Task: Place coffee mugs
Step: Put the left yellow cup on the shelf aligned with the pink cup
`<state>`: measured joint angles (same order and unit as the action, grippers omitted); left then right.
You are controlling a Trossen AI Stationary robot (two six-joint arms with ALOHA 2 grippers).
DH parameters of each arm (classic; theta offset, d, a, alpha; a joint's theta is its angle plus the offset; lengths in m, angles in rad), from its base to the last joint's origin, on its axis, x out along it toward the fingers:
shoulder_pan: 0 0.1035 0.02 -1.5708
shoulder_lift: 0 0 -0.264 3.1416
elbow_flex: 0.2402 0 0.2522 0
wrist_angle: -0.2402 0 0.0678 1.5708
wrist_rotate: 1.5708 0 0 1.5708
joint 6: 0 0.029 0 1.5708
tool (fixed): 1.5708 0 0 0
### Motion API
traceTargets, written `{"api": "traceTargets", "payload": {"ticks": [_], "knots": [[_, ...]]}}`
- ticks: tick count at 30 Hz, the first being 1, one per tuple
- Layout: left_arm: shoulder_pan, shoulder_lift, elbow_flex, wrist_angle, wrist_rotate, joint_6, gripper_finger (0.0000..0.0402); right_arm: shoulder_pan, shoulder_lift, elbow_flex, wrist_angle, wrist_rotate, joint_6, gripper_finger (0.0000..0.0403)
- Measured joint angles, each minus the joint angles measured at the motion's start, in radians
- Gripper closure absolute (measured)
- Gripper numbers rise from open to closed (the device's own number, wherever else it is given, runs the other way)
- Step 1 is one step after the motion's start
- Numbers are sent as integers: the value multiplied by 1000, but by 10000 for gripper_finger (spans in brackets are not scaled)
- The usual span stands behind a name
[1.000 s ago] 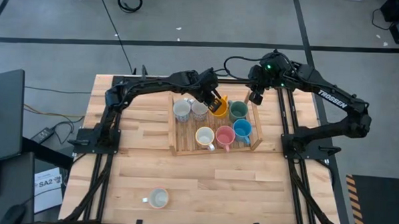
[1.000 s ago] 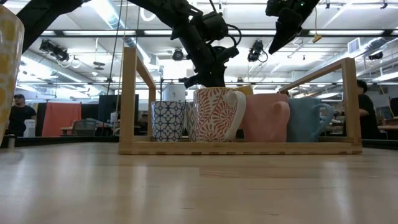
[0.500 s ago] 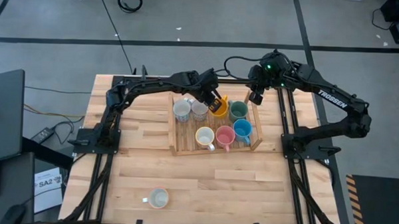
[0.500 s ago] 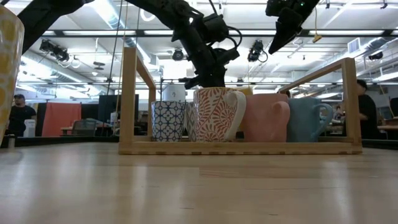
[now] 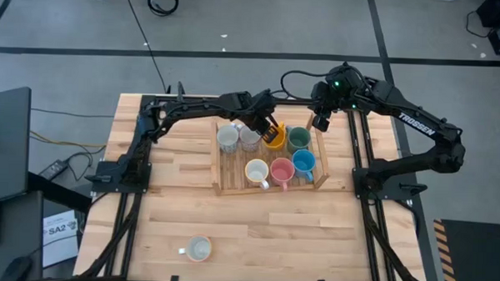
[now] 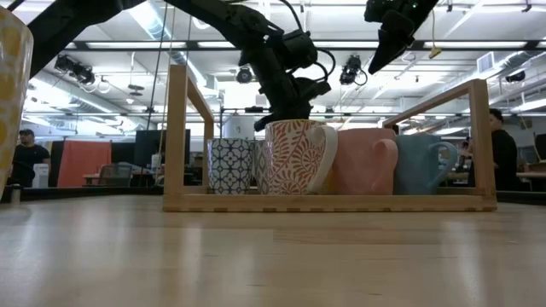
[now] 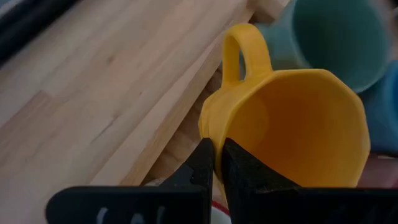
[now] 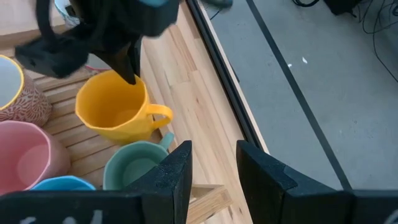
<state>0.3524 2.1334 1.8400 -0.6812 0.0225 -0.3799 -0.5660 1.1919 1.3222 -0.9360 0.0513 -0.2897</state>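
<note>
The orange mug (image 5: 274, 135) is in the far row of the slatted wooden tray (image 5: 218, 160), between a whitish-grey mug (image 5: 248, 139) and the dark green mug (image 5: 298, 139). My left gripper (image 5: 269, 129) is shut on the orange mug (image 7: 292, 124). Another whitish-grey mug (image 5: 227, 139) stands at the far row's left end. The cream (image 5: 256, 171), pink (image 5: 281, 170) and blue (image 5: 303, 164) mugs fill the near row. My right gripper (image 5: 320, 123) hovers open above the tray's far right corner, touching nothing. One more whitish mug (image 5: 198, 250) stands alone near the table's near edge. My left gripper pinches the orange mug's wall at the rim (image 7: 214, 134), about a quarter of the way round from the handle (image 7: 239, 50). One finger (image 7: 242, 177) is inside the mug and one finger (image 7: 200, 165) outside. The fingers come down slanting from the table's far left. Whether the mug's base rests on the slats, I cannot tell.
The tray's wooden posts and rails (image 6: 177, 128) rise above the mugs on both sides. Bare tabletop (image 5: 263, 233) lies between the tray and the lone near mug, which shows at the low view's left edge (image 6: 10, 85). People show in the room beyond the table.
My left gripper, still shut on the orange mug, has come down a little with it. The other mugs in the tray stand as before.
</note>
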Motion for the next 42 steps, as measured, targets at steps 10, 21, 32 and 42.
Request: {"api": "traceTargets", "payload": {"ticks": [10,21,32,42], "knots": [[4,13,0,1,-5,27,377,-1,0,0,0,0,0,271],[4,13,0,5,-2,58,377,-1,0,0,0,0,0,271],[3,13,0,16,0,50,352,-1,0,0,0,0,0,271],[3,10,0,65,-1,50,294,-1,0,0,-1,0,0,271]]}}
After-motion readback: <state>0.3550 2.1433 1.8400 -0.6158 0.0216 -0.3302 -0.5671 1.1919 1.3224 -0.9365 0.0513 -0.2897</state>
